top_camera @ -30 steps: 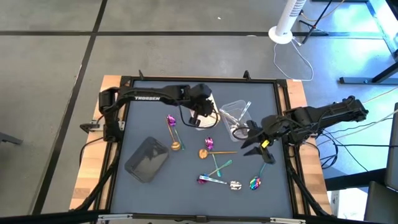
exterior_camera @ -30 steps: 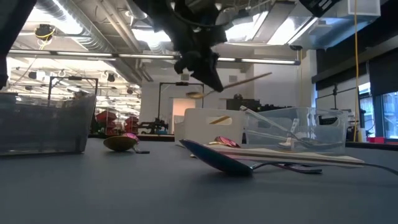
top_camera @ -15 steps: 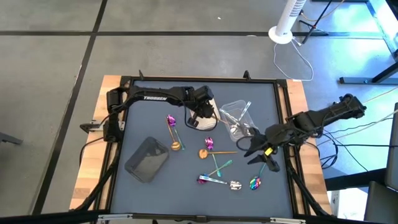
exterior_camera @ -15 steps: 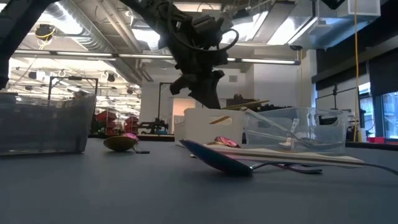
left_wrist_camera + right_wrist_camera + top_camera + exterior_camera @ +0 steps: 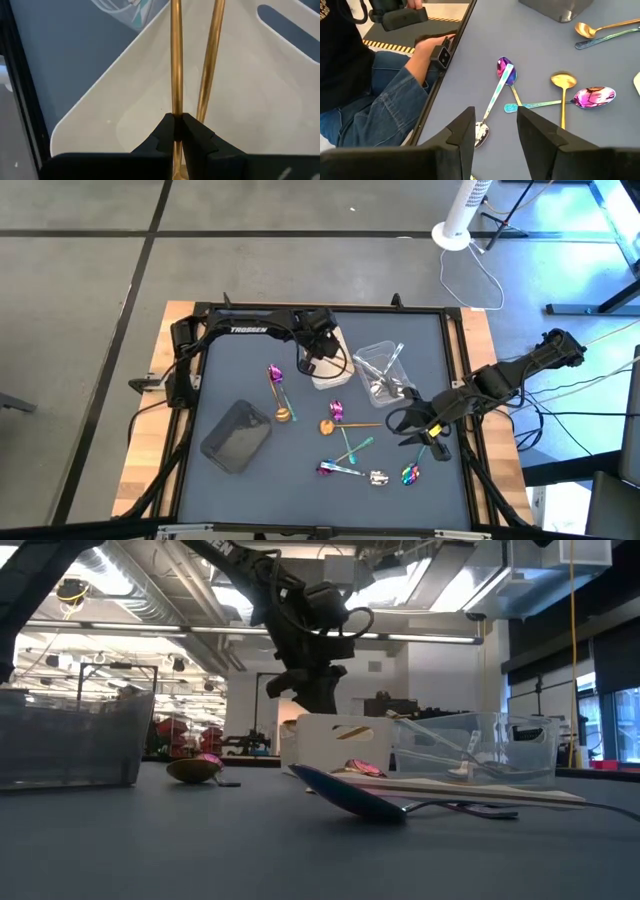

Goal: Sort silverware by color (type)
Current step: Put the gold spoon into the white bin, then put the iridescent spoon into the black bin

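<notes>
The bench (image 5: 225, 385) has a smooth dark blue-grey top with a black frame and light wood edges. Closest in the low view, an iridescent spoon (image 5: 350, 796) lies flat on it. The right end effector (image 5: 415, 425) hangs over the bench's right side with its fingers partly apart and nothing between them. Just beyond its fingers lie a purple-teal spoon (image 5: 504, 75), a gold spoon (image 5: 563, 87) and another purple spoon (image 5: 594, 96), all mixed together. Past that end effector, beside the bench edge, a person in blue jeans (image 5: 385, 100) sits with one hand (image 5: 427, 47) at the rim. Farther along are a dark grey tray (image 5: 237, 436) and a clear tray (image 5: 383, 366) with silver pieces in it. The left end effector (image 5: 175, 131) is down inside the white tray (image 5: 125, 107), and its fingers are pinched tight on a gold handle (image 5: 175, 60). A second gold handle (image 5: 210, 60) lies right beside it in the same tray. The left arm says "TROSSEN" (image 5: 247, 331) in white letters. Around the bench is a grey concrete floor (image 5: 80, 300) with dark lines. The room behind is a big workshop with ceiling pipes and bright lights (image 5: 130, 600).
</notes>
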Controlling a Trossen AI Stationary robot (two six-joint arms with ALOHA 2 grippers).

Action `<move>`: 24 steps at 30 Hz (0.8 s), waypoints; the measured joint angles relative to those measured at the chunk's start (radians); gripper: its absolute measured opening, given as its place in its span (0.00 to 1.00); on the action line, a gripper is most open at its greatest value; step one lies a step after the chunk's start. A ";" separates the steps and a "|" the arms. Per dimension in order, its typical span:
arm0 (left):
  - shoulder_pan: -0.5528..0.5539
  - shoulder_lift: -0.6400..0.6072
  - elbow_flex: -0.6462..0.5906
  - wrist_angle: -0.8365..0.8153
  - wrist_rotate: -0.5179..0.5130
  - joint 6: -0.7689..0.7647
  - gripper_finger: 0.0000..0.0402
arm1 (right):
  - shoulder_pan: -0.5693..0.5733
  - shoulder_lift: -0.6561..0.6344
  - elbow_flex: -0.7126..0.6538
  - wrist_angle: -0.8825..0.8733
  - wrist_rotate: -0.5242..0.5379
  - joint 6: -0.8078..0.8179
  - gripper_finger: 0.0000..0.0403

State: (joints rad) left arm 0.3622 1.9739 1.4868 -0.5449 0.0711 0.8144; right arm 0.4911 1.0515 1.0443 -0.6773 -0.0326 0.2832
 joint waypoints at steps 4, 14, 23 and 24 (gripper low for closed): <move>-0.003 0.000 0.000 0.012 -0.001 0.000 0.09 | 0.000 0.000 0.000 0.000 0.000 0.000 0.33; -0.019 0.000 0.000 0.068 -0.014 0.006 0.13 | 0.000 0.000 0.000 0.000 0.000 0.000 0.33; -0.018 0.000 0.000 0.091 -0.062 0.001 0.13 | 0.000 0.000 0.000 0.000 0.000 0.000 0.33; -0.019 0.000 0.000 0.091 -0.062 0.001 0.13 | 0.000 0.000 0.000 0.000 0.000 0.000 0.33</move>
State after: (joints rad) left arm 0.3436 1.9739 1.4868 -0.4539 0.0087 0.8150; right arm 0.4908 1.0512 1.0443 -0.6777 -0.0326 0.2832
